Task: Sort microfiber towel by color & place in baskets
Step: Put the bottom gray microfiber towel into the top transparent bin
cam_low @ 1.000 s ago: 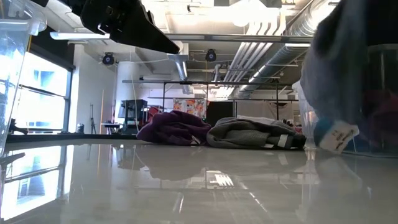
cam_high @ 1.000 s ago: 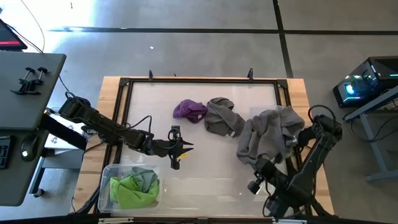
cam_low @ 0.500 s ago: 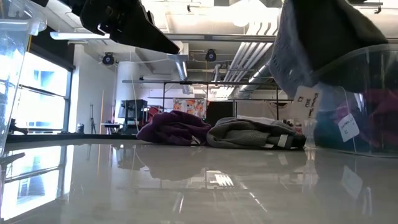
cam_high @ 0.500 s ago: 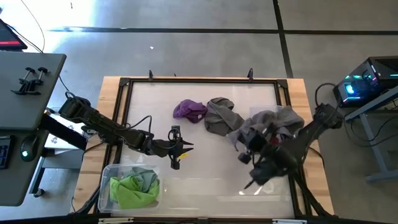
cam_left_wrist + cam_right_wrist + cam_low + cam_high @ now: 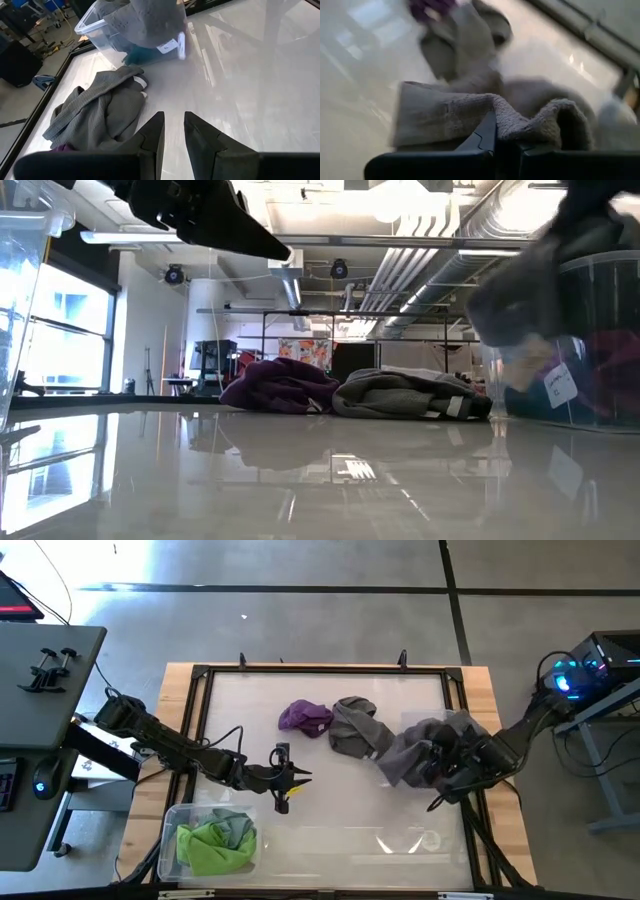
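Note:
My right gripper (image 5: 432, 768) is shut on a grey microfiber towel (image 5: 405, 755), which it carries above the clear basket (image 5: 470, 720) at the table's right. That basket (image 5: 600, 350) holds other towels. A purple towel (image 5: 305, 717) and a second grey towel (image 5: 355, 730) lie bunched on the table's far middle. The near-left basket (image 5: 170, 830) holds a lime green towel (image 5: 210, 848) and a teal one. My left gripper (image 5: 298, 777) waits over the table's middle, its fingers (image 5: 155, 131) a little apart with nothing between them. My right gripper pinches a fold of the grey towel (image 5: 520, 120) between its two fingers, and the cloth bulges up over the fingertips. The fingers slant downward from the table's right side. The towel hangs in a bunch, clear of the table; whether it touches the basket I cannot tell.
A black frame (image 5: 320, 670) borders the glossy table top. The near middle of the table (image 5: 340, 840) is bare. Beyond the left edge stands a grey side table (image 5: 40, 670), and a device with blue lights (image 5: 575, 675) stands to the right.
My right gripper has swung from the table's near right toward the far and right edges and risen a little, turning as it went. It stays shut on the grey towel, which has gone from a wide drape to a bunch over the right basket.

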